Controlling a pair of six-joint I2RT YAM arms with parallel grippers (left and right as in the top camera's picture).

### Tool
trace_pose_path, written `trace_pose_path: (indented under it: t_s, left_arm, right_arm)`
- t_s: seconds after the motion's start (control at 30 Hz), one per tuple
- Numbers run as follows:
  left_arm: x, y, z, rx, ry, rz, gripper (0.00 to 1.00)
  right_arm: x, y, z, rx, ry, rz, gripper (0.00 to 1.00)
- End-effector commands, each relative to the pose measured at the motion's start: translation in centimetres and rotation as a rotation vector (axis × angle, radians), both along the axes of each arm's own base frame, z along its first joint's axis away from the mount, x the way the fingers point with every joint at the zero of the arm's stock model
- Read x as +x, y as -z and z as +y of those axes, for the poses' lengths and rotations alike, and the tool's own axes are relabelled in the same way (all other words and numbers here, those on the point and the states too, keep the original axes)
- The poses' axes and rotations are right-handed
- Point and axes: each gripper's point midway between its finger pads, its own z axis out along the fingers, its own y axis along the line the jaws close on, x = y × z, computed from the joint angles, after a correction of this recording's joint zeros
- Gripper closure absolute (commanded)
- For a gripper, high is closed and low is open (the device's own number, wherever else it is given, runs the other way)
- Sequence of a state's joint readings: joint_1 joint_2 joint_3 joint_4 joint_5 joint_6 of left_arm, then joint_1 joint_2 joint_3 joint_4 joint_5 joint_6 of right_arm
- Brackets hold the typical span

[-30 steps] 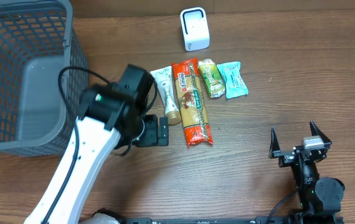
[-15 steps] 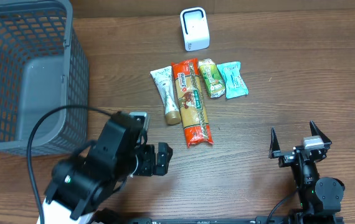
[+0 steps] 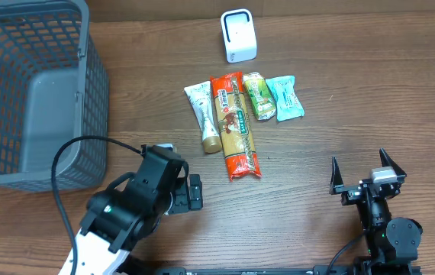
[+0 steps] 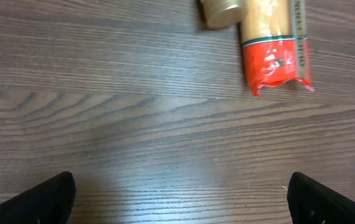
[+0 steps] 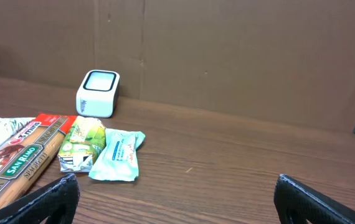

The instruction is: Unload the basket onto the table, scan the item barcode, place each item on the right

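Observation:
Several packaged items lie in a row mid-table: a white tube (image 3: 203, 114), a red spaghetti pack (image 3: 234, 126), a green pack (image 3: 258, 95) and a mint pack (image 3: 285, 98). The white barcode scanner (image 3: 239, 35) stands behind them. My left gripper (image 3: 194, 191) hangs open over bare wood, near-left of the spaghetti pack's end (image 4: 274, 50) and the tube's cap (image 4: 222, 11). My right gripper (image 3: 362, 174) stands open at the near right, holding nothing. In its wrist view the scanner (image 5: 98, 93), green pack (image 5: 83, 146) and mint pack (image 5: 118, 155) lie ahead to the left.
A grey mesh basket (image 3: 27, 92) fills the far left of the table. A black cable (image 3: 72, 153) loops from the left arm beside the basket's near wall. A brown board (image 5: 227, 56) backs the table.
My left arm has drawn back from beside the tube toward the near edge of the table, gripper still open. The right arm and the items have not moved.

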State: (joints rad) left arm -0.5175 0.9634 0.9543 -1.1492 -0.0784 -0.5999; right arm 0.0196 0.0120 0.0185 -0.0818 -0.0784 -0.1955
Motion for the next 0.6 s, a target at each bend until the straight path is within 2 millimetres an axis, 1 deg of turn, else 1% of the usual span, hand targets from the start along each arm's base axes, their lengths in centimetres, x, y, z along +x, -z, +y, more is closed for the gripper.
trace_pose_path:
  t_s: [0.0, 0.3, 0.37, 0.47, 0.57]
  left_arm:
    - [0.3, 0.9, 0.2, 0.038, -0.018, 0.022, 0.0]
    - [0.6, 3.2, 0.1, 0.098, -0.017, 0.125, 0.01]
    - [0.3, 3.8, 0.0, 0.104, -0.007, 0.161, 0.0]
    - [0.4, 3.8, -0.6, 0.083, 0.003, 0.164, 0.01]
    - [1.0, 2.9, -0.9, 0.058, 0.019, 0.11, 0.0]
  right_arm:
    - [0.0, 0.2, 0.1, -0.003, -0.004, -0.005, 0.0]
    - [0.0, 0.2, 0.1, -0.003, -0.004, -0.005, 0.0]
    - [0.0, 0.2, 0.1, -0.004, -0.004, -0.005, 0.0]
    - [0.0, 0.2, 0.1, -0.003, -0.004, -0.005, 0.0]
    - [0.0, 0.2, 0.1, -0.004, -0.004, -0.005, 0.0]
